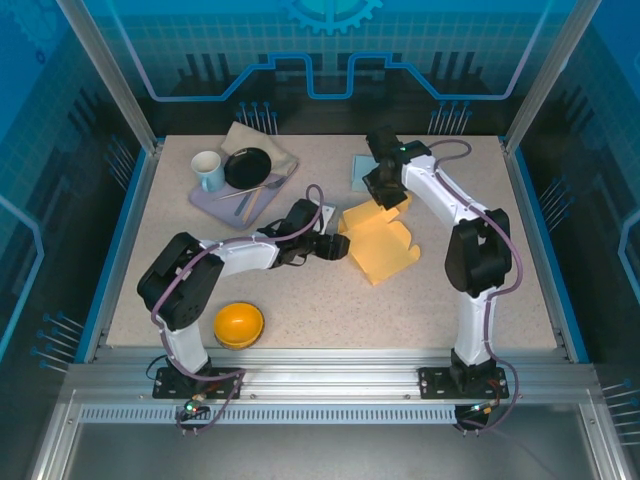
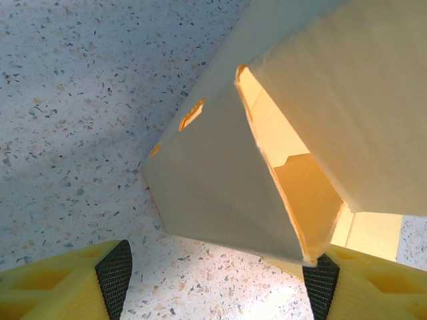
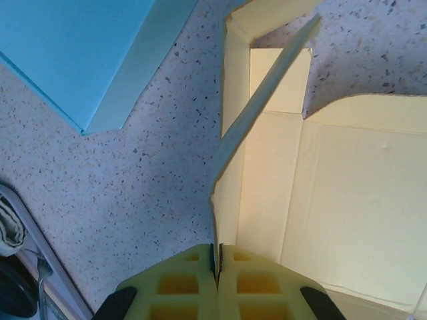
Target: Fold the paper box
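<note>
The yellow paper box [image 1: 381, 241] lies partly folded in the middle of the table, its far wall raised. My right gripper [image 3: 217, 257] is shut on the upper edge of that raised side flap [image 3: 257, 113], with the flat box floor [image 3: 347, 207] to its right. My left gripper [image 2: 217, 280] stands open at the box's left end, its black pads [image 2: 115, 277] wide apart. A folded corner of the box [image 2: 220, 193] hangs just beyond the fingertips, close to the right pad. In the top view the left gripper [image 1: 333, 246] meets the box's left edge and the right gripper [image 1: 380, 187] its far edge.
A grey tray [image 1: 222, 200] at the back left carries a light blue mug [image 1: 208, 170], a black plate [image 1: 247, 167], cutlery and a beige cloth. A blue sheet [image 3: 80, 50] lies behind the box. An orange bowl [image 1: 239, 324] sits near the front left.
</note>
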Controlling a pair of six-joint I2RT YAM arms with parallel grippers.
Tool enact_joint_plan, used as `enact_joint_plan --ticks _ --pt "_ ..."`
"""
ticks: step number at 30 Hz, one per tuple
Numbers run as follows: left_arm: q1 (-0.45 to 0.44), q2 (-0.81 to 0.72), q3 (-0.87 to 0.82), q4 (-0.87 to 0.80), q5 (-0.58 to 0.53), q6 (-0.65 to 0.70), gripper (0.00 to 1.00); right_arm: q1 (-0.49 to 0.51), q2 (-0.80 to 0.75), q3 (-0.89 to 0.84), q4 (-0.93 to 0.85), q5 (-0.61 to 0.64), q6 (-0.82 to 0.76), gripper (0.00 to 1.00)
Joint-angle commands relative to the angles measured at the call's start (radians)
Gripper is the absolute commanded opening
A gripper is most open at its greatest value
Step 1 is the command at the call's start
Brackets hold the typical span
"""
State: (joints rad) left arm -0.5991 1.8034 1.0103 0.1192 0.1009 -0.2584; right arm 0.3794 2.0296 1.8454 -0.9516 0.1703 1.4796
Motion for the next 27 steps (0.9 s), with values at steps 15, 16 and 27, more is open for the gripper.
enact_joint_plan --ticks 15,16,27 --pt "0.097 -0.293 -0.145 0.061 0.138 -0.127 0.76 0.023 -0.271 -0.152 -0.185 0.254 0.266 0.0" --pt "0.096 -0.296 -0.142 0.059 0.14 -0.135 0.76 0.026 -0.3 -0.176 -0.18 0.262 0.286 0.0" --pt "0.027 -0.288 -0.09 0.028 0.156 -0.144 0.76 0.052 -0.463 -0.453 0.098 0.346 0.179 0.0"
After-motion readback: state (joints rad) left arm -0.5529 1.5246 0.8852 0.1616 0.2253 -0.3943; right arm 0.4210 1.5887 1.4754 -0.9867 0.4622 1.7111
